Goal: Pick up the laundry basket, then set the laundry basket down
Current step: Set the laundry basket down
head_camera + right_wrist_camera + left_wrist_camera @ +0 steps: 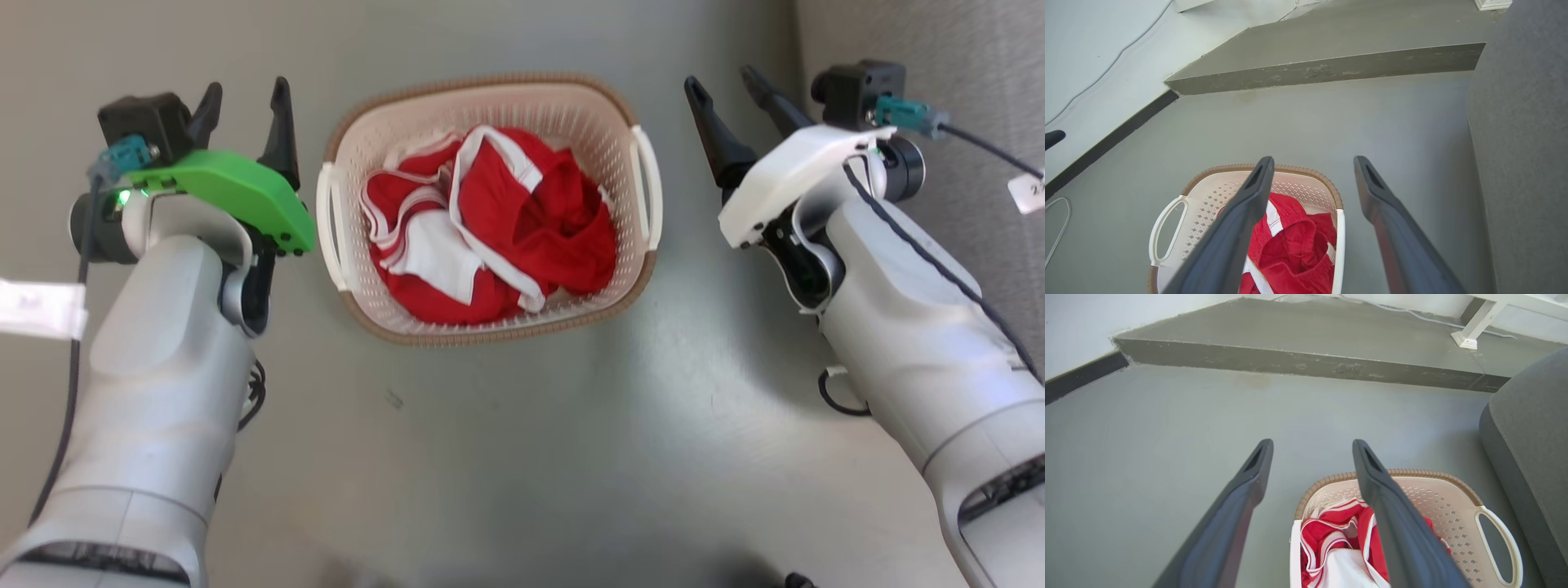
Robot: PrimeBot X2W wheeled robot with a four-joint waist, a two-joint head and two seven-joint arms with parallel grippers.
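Head camera looks straight down; both lower wrist cameras face forward, sharing the cream perforated plastic basket [1437, 498] at five and seven o'clock.

Holds the left gripper [247, 86] and right gripper [720, 77] either side of the cream-white perforated plastic laundry basket [490, 88], jaws spread, clear of its white handles. Cradles crumpled red-and-white clothing [498, 237].

Domestic room: grey upholstered sofa [1527, 449], laundry basket [506, 110] of red clothes [563, 220], bare grey floor [531, 457].
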